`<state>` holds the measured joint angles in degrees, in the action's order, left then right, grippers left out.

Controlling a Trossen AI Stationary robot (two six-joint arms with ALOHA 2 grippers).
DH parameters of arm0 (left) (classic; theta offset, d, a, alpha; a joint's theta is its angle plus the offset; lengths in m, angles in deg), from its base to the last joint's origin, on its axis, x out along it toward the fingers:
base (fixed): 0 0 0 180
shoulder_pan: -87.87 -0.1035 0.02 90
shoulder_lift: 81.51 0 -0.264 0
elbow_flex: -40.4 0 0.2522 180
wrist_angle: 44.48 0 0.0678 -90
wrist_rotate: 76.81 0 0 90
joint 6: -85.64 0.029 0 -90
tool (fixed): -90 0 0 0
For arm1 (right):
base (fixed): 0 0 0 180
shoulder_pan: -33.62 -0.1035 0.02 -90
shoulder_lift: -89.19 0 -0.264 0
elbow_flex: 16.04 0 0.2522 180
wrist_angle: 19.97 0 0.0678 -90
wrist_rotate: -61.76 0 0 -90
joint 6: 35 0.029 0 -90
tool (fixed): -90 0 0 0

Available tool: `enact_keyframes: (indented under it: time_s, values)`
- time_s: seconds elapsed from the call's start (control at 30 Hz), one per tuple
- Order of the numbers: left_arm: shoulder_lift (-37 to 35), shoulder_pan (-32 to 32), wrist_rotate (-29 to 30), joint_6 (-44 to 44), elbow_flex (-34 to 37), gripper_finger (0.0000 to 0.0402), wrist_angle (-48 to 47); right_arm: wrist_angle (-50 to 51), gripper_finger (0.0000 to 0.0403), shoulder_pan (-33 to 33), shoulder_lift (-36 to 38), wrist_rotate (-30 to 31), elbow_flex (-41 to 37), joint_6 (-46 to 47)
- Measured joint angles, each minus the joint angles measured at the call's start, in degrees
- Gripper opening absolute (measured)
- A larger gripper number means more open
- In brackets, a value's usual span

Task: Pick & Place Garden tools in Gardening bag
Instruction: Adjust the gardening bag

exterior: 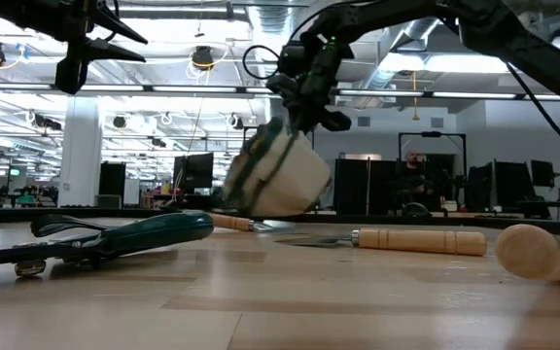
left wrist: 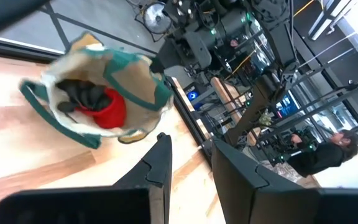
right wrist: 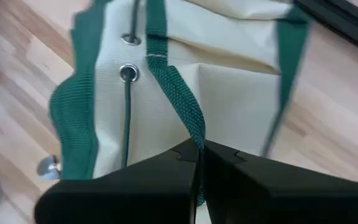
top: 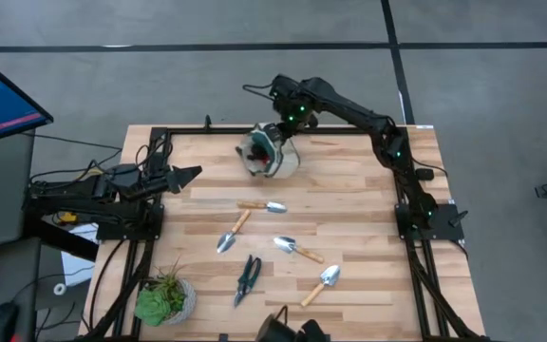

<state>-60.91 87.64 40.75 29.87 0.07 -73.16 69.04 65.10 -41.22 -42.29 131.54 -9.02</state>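
The gardening bag (top: 270,155), cream with dark green trim, is tilted at the table's far middle. Its mouth faces the left arm, and a red-and-black item (left wrist: 101,106) lies inside. My right gripper (top: 279,129) stands above the bag, shut on its green strap. My left gripper (top: 194,174) is open and empty at the table's left side, pointing toward the bag. Several wooden-handled trowels and the dark-handled shears (top: 247,278) lie flat on the table, nearer than the bag. My right gripper pinches the bag's green webbing handle strap (right wrist: 190,127) between its two shut fingers, which come from above. The bag (exterior: 278,175) hangs tilted below the fingers. I cannot tell whether its bottom touches the table.
A round pot with a green plant (top: 163,300) stands at the near left corner. A dark frame rail (top: 349,130) runs along the table's far edge behind the bag. Bare wood lies between the bag and the tools. A person (exterior: 413,180) stands in the room beyond.
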Motion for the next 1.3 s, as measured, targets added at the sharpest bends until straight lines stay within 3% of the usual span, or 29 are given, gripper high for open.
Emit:
enact_keyframes:
  time_s: [0.2, 0.33, 0.53, 0.63, 0.73, 0.83, 0.97, 1.1, 1.3]
  values:
    - [0.0, -0.01, 0.01, 0.02, 0.0, 0.0072, -0.02, -2.01, 0.0, -0.12, 1.02, -3.92, -0.04, -0.05]
    - [0.0, -0.02, 0.01, 0.02, 0.0, 0.0072, -0.02, -4.39, 0.0, -0.28, 1.68, -10.12, -0.28, -0.65]
    - [0.0, -0.01, 0.0, 0.02, 0.0, 0.0072, -0.04, -7.06, 0.0, -0.35, 2.72, -11.94, -5.84, -1.37]
    - [0.0, -0.01, 0.02, 0.02, 0.0, 0.0072, -0.04, -11.04, 0.0, -0.3, 7.12, -15.05, -8.79, -2.66]
    - [0.02, -0.04, 0.36, 0.02, 0.0, 0.0072, -0.05, -12.45, 0.0, 0.07, 13.83, -12.49, -12.31, -5.03]
    - [0.01, -0.07, 0.9, 0.03, 0.0, 0.0072, -0.04, -16.6, 0.0, 1.17, 21.41, -10.07, -21.0, -5.41]
    - [0.0, -0.07, 1.56, 0.04, 0.0, 0.0072, -0.04, -31.66, 0.0, 2.28, 32.71, -10.64, -39.13, 0.04]
    - [0.02, -0.07, 1.56, 0.02, 0.0, 0.0072, -0.02, -58.3, 0.0, 2.62, 40.58, -13.55, -59.57, 11.1]
    - [0.29, -0.07, 3.78, -0.08, -0.02, 0.0072, 0.05, -98.04, 0.0, 0.76, 42.15, -13.59, -81.85, 28.34]
